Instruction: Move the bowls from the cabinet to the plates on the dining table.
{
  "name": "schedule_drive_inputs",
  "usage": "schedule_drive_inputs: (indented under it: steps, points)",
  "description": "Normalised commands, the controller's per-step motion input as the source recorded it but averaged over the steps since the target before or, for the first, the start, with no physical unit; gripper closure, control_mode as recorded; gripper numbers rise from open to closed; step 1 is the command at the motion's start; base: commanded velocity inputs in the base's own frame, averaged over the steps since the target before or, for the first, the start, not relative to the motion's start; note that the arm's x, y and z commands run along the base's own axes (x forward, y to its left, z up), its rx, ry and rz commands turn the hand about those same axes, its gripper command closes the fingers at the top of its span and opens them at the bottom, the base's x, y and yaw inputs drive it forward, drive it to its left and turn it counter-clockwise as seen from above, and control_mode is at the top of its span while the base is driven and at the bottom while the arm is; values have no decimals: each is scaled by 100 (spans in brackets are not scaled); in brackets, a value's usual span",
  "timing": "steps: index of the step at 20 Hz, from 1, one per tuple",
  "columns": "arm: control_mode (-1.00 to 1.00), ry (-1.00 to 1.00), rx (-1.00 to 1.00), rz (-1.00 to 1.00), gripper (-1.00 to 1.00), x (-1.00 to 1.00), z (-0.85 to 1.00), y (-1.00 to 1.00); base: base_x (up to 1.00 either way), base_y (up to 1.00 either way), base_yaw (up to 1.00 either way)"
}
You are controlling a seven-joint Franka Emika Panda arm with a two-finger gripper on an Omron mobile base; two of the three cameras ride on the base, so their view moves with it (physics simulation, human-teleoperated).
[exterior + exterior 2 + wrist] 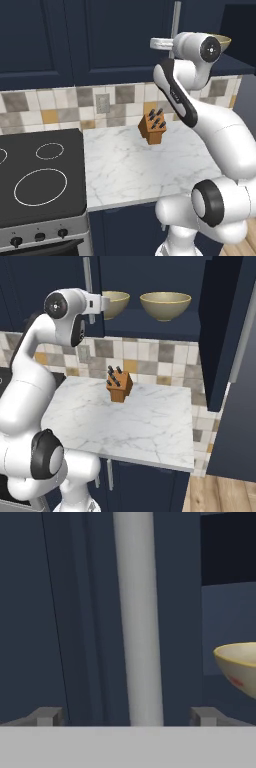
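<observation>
Two beige bowls stand on the open cabinet's (150, 323) shelf: the left bowl (116, 303) and the right bowl (165, 305). My gripper (126, 717) is open and empty, raised to shelf height. It faces the silver bar handle (137, 612) of the cabinet's shut left door. One bowl (239, 663) shows to the right of that handle, apart from my fingertips (47, 716). From the right base view my hand (100, 303) sits just left of the left bowl. A bowl rim (224, 42) peeks from behind my arm. The plates and the dining table are out of view.
Below the cabinet lies a small marble counter (130, 421) with a wooden knife block (119, 386) near the tiled wall. A black stove top (40, 175) adjoins it on the left. The cabinet's open right door (220, 331) juts forward on the right.
</observation>
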Motion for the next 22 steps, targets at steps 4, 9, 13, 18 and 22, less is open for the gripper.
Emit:
schedule_drive_inputs:
  steps: [4, 9, 13, 18, 22]
  points:
    - [-100, 0, 0, 0, -100, 0, 0, 0, 0, 0, 0]
    - [-100, 0, 0, 0, 100, 0, 0, 0, 0, 0, 0]
    - [-100, 0, 0, 0, 100, 0, 0, 0, 0, 0, 0]
    - [-100, 0, 0, 0, 100, -4, 0, 0, 0, 0, 0]
    - [-100, 0, 0, 0, 100, -23, 0, 8, 0, 0, 0]
